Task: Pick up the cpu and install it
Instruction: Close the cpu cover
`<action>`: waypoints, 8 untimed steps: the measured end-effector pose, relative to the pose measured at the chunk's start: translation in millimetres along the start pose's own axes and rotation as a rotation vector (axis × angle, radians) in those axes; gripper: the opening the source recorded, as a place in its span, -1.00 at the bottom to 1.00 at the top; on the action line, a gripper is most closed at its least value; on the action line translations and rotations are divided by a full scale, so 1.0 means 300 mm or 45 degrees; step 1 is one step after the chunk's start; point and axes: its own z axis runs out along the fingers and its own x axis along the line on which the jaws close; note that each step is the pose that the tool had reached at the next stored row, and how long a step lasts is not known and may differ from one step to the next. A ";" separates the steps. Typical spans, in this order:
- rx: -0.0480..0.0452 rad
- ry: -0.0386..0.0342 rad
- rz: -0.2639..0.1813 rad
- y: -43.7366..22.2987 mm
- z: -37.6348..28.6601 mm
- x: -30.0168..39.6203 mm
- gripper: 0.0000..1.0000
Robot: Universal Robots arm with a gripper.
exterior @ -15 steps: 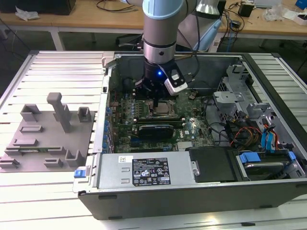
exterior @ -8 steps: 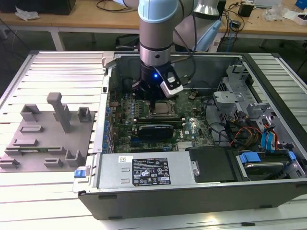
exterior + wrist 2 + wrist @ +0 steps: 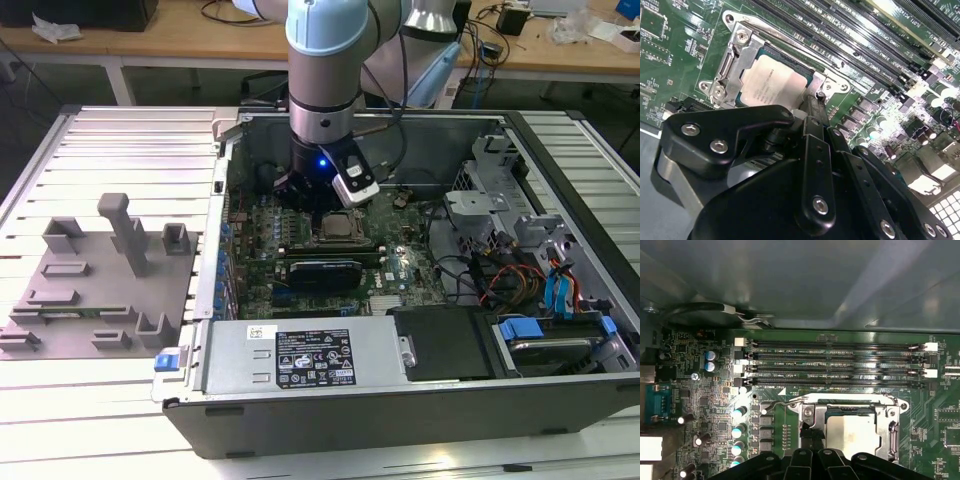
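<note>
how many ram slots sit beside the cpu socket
4, parallel in the first wrist view: first slot beside the socket frame, second slot, third slot, fourth slot farthest.

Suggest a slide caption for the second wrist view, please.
Gripper close to one edge of the cpu, which lies inside the socket frame on the motherboard.

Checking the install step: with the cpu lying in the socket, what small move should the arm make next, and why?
Probably a short straight lift: the cpu already lies flat inside the socket frame, and the gripper hangs close over its edge.
</note>
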 end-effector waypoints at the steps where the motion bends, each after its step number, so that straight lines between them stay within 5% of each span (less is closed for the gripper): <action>1: 0.000 -0.0002 0.000 0.000 0.001 0.000 -0.79; 8: 0.000 -0.0002 0.000 0.000 0.004 0.000 -0.79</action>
